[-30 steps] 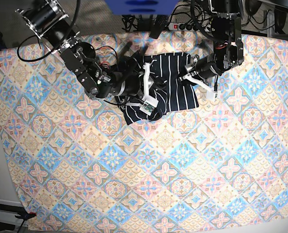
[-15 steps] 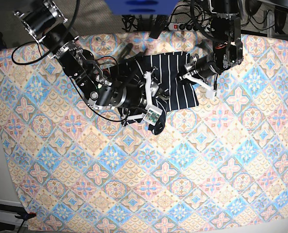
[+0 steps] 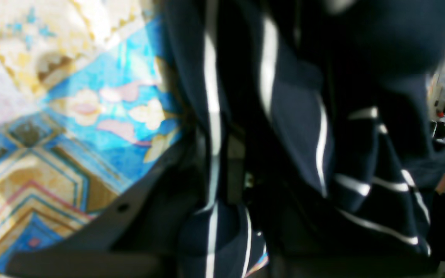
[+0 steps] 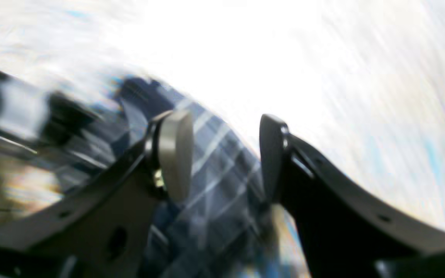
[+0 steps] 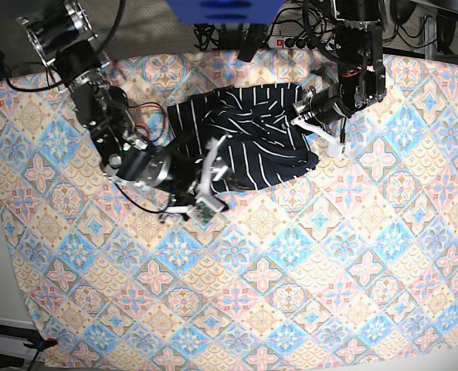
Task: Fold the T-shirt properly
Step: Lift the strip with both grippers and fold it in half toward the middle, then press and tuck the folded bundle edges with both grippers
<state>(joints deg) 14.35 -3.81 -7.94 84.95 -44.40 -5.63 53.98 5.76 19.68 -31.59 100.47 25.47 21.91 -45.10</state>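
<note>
The right arm comes in from the far left corner of the table and bends low across the patterned cloth (image 5: pixel 290 255), its gripper (image 5: pixel 210 179) ending at the near left edge of the T-shirt (image 5: pixel 252 147). The fingers (image 4: pixel 174 154) stand apart with nothing between them; through the gap the wrist camera shows striped fabric lying underneath, not pinched.

The left arm drops from the far right side, its forearm angled down and inward so that the left gripper (image 5: pixel 312 122) sits at the shirt's right edge. From overhead the white finger pieces lie against the fabric there, close together. Its wrist view is filled with dark striped folds bunched right up at the lens, and the fingers look clamped on a fold of the T-shirt, though the contact itself is buried in cloth.

The T-shirt lies crumpled in the far middle of the table, spread between the two grippers, its stripes running in several directions.

Only the overhead view shows the whole shirt and both arms. The right wrist picture is heavily blurred and washed out above the fingers; the left one shows a patch of blue and gold cloth beside the folds.
</note>
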